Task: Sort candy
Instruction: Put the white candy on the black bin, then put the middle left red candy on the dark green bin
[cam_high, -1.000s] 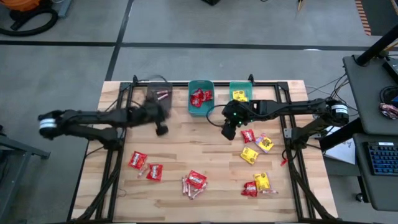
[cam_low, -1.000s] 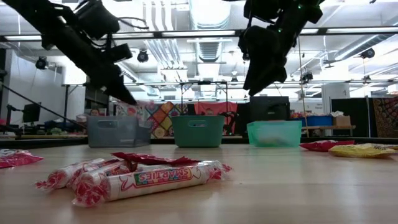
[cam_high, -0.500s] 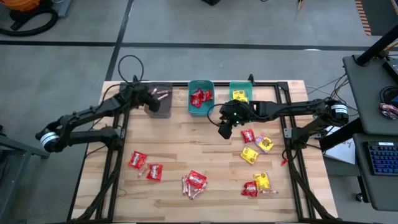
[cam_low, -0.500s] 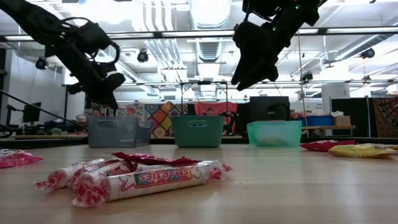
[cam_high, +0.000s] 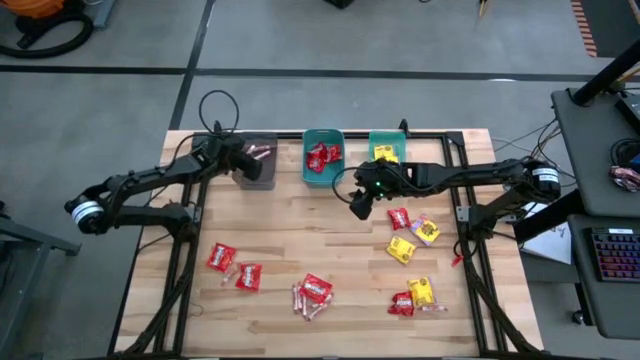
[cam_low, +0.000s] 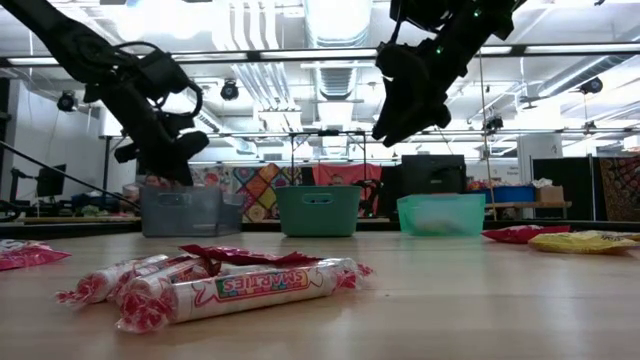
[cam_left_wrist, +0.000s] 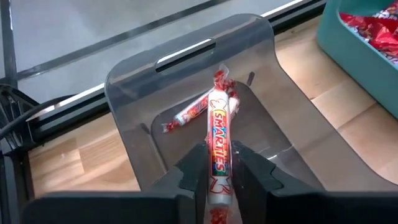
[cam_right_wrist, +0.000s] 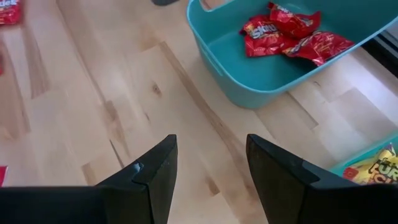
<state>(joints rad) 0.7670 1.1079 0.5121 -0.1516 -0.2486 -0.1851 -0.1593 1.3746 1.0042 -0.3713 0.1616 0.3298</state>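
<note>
Left claw (cam_left_wrist: 219, 171), now over grey bin (cam_left_wrist: 134, 81), pinches Smarties roll (cam_left_wrist: 219, 146)

The high view looks straight down on the whole table (cam_high: 330, 240). The low view sits at tabletop level, facing the far bins. The left wrist view peers closely into the grey bin (cam_left_wrist: 186, 81); the right wrist view shares the teal bin (cam_right_wrist: 273, 68) with overhead.
</note>
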